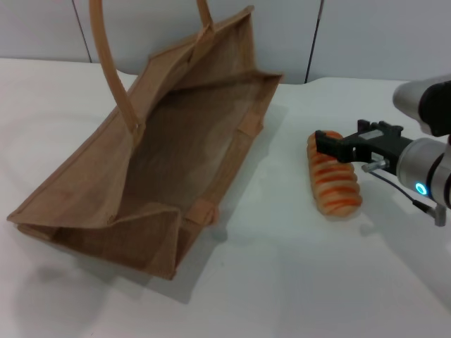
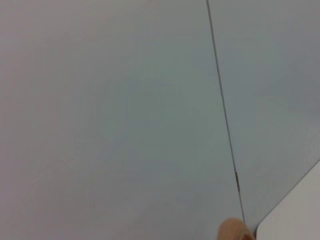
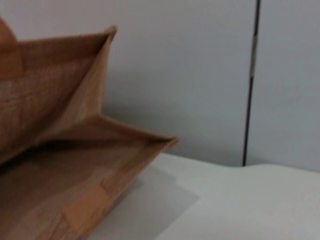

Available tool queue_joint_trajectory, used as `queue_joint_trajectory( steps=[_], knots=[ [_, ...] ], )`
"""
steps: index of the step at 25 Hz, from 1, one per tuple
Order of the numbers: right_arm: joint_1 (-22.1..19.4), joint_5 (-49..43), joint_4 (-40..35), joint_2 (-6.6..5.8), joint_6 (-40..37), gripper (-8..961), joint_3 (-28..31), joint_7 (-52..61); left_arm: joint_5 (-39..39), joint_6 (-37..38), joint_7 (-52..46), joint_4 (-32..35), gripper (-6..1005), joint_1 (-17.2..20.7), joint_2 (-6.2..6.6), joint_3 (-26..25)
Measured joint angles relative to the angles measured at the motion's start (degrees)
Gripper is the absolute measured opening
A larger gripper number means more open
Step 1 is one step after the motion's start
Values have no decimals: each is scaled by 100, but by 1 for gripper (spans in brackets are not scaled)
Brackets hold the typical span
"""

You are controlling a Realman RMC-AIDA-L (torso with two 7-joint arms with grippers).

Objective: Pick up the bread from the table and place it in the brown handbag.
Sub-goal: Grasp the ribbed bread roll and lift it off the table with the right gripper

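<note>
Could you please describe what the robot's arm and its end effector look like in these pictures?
Only the right arm shows, in the head view. Its links are rounded silver-grey cylinders with a black joint section, and a small ring light glows cyan on the wrist. A thin dark cable loops beneath the wrist. The right end effector is black and blocky, with angular fingers and a small pale label on top. The left arm is not in view.

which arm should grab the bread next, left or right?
Right. The right gripper is already at the far end of the striped tan bread loaf, beside the tan-brown jute handbag. The left arm is not visible.
</note>
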Motion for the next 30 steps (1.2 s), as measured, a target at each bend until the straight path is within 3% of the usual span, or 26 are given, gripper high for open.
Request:
queue_joint_trajectory(
  steps=[19,30],
  knots=[
    [556,465,414,29,1444,862,372,93,464,-232,-129,80,128,-212,-13,70],
    [730,650,415,27,1807,865,370,80,518,-255,-129,138,131,-219,9,89]
  ],
)
